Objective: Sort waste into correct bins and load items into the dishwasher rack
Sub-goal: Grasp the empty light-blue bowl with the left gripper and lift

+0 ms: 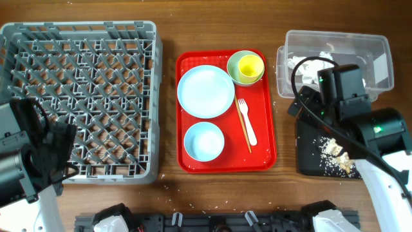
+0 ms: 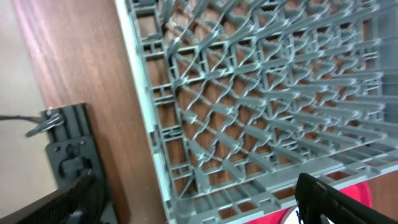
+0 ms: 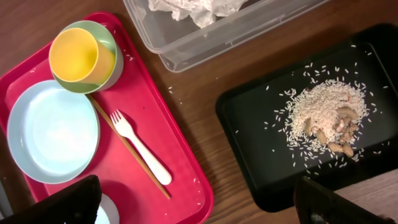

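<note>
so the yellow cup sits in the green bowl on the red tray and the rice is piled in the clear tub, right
No. The rice is piled on the black tray, not in the clear tub, which holds tissue; the right wrist view shows it. The yellow cup does sit in the green bowl on the red tray.

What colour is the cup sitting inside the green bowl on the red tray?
Yellow. The cup shows best in the right wrist view.

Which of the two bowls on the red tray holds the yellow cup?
The pale green bowl at the tray's far right corner holds it; the pale blue bowl near the front edge is empty.
</note>
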Motion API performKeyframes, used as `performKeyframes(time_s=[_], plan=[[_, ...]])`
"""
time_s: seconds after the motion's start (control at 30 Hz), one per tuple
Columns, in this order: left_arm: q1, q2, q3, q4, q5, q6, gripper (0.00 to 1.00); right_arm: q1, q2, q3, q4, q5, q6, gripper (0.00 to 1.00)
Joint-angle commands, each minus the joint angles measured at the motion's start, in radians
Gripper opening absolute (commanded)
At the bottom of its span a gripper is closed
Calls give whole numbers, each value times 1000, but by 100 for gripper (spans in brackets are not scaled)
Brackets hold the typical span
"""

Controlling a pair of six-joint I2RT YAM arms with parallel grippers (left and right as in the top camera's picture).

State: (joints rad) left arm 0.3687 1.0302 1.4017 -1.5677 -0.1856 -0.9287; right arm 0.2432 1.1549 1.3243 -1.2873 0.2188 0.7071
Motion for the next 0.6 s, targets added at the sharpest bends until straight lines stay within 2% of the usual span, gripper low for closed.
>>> performKeyframes(time_s=[0.0,0.13,0.17,0.23,0.3,0.37,0.4,0.57], plan=[[4,-3,8,14,-6,8,100,-3,26,8,0,24,0,100],[4,-3,8,14,-1,4,100,-3,48,7,0,24,0,100],[4,-3,8,10,49,5,100,-3,53,7,0,24,0,100],[4,-3,8,-39,225,5,100,-3,63,7,0,24,0,100],[-19,-3,5,-24,473,109,100,-3,69,7,1,24,0,100],[-91,3,5,14,611,237,99,-3,73,7,1,24,0,100],[-137,7,5,24,631,269,98,-3,76,7,1,24,0,100],[-476,62,5,127,601,296,95,-3,85,7,2,24,0,100]])
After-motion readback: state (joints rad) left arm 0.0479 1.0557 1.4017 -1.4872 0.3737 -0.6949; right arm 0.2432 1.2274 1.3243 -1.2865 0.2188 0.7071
